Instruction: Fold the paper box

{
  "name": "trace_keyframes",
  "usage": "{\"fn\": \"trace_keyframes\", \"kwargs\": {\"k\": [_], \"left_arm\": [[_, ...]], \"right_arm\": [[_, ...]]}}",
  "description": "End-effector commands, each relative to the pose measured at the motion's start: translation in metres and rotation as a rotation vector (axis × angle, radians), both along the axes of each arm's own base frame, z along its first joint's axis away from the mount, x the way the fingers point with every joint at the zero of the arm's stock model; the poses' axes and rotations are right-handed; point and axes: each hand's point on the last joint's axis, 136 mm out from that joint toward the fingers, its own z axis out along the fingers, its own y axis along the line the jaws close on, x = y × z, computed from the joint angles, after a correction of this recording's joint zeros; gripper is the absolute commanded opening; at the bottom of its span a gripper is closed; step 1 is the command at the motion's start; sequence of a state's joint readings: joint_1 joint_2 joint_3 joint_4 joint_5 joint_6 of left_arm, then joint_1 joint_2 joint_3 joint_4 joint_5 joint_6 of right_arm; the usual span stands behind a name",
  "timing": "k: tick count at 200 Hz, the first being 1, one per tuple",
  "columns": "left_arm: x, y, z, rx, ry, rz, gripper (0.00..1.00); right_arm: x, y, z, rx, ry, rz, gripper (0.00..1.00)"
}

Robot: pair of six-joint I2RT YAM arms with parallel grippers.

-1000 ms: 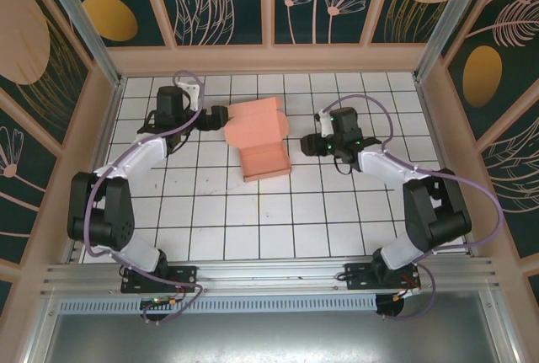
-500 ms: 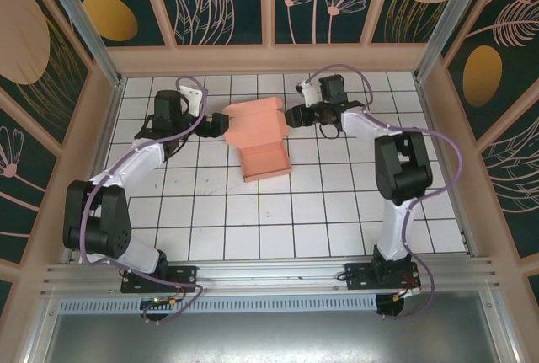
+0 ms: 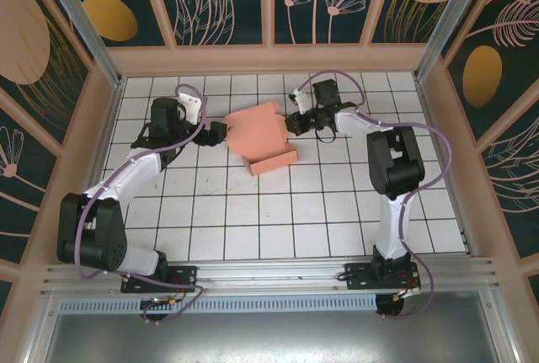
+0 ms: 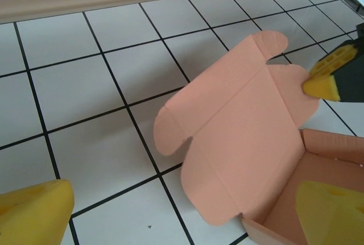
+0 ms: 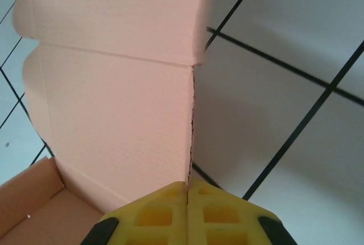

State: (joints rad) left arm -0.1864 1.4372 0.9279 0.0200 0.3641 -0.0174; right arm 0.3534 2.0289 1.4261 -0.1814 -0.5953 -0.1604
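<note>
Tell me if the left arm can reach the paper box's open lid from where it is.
Probably yes. The left gripper stands open just beside the paper box, its lid lying between the yellow fingers in the wrist view. The right gripper pinches the lid's opposite side, clear of that approach.

A white tiled tabletop (image 3: 253, 220) with thin black grid lines fills the middle. Pale wooden skirting (image 3: 269, 60) borders its far, left and right sides. Above stand dark teal wall panels (image 3: 223, 1) painted with orange discs and outlined leaves. An aluminium rail (image 3: 269, 277) crosses the near edge.
</note>
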Motion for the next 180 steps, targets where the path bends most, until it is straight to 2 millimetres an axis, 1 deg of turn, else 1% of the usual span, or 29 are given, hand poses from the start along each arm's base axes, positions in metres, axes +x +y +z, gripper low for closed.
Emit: {"fn": "trace_keyframes", "kwargs": {"k": [1,15,26,54,61,62,63,65,71,88,92,106,123,150,166,180], "left_arm": [[-0.005,-0.004,0.016,0.003,-0.069,-0.041,0.99],[-0.007,-0.005,0.017,0.004,-0.069,-0.049,0.98],[-0.009,-0.007,0.018,0.005,-0.065,-0.070,0.95],[-0.014,-0.014,0.018,0.003,-0.025,-0.128,0.87],[-0.018,-0.016,0.011,0.004,0.007,-0.143,0.85],[-0.019,-0.016,0.009,0.004,0.013,-0.146,0.84],[-0.017,-0.017,0.015,0.003,0.002,-0.148,0.84],[-0.015,-0.018,0.019,0.001,-0.004,-0.152,0.83],[-0.015,-0.021,0.021,-0.002,0.003,-0.166,0.81],[-0.018,-0.029,0.020,0.017,0.025,-0.218,0.77],[-0.020,-0.032,0.019,0.026,0.033,-0.236,0.76],[-0.030,-0.044,0.011,0.075,0.054,-0.328,0.70],[-0.039,-0.052,0.002,0.099,0.103,-0.408,0.69],[-0.040,-0.054,-0.007,0.119,0.145,-0.453,0.67],[-0.038,-0.055,-0.007,0.130,0.140,-0.469,0.67],[-0.035,-0.056,-0.007,0.139,0.134,-0.483,0.67]], "right_arm": [[0.003,-0.006,0.042,-0.006,-0.196,-0.006,0.00],[0.002,-0.014,0.046,-0.019,-0.255,-0.034,0.00],[-0.001,-0.017,0.052,-0.019,-0.297,-0.048,0.00],[-0.019,-0.027,0.064,-0.004,-0.412,-0.062,0.00],[-0.022,-0.029,0.067,0.001,-0.432,-0.067,0.00],[-0.023,-0.029,0.067,0.001,-0.433,-0.068,0.00],[-0.023,-0.030,0.068,0.001,-0.437,-0.069,0.00],[-0.024,-0.031,0.068,0.001,-0.439,-0.072,0.00],[-0.026,-0.032,0.070,0.001,-0.448,-0.076,0.00],[-0.035,-0.034,0.073,0.008,-0.468,-0.075,0.00],[-0.036,-0.035,0.077,0.015,-0.482,-0.076,0.00],[-0.044,-0.037,0.077,0.025,-0.500,-0.068,0.00],[-0.053,-0.036,0.077,0.030,-0.510,-0.041,0.00],[-0.068,-0.033,0.082,0.074,-0.532,0.015,0.00],[-0.079,-0.030,0.086,0.110,-0.545,0.057,0.00],[-0.083,-0.029,0.089,0.122,-0.550,0.072,0.00]]}}
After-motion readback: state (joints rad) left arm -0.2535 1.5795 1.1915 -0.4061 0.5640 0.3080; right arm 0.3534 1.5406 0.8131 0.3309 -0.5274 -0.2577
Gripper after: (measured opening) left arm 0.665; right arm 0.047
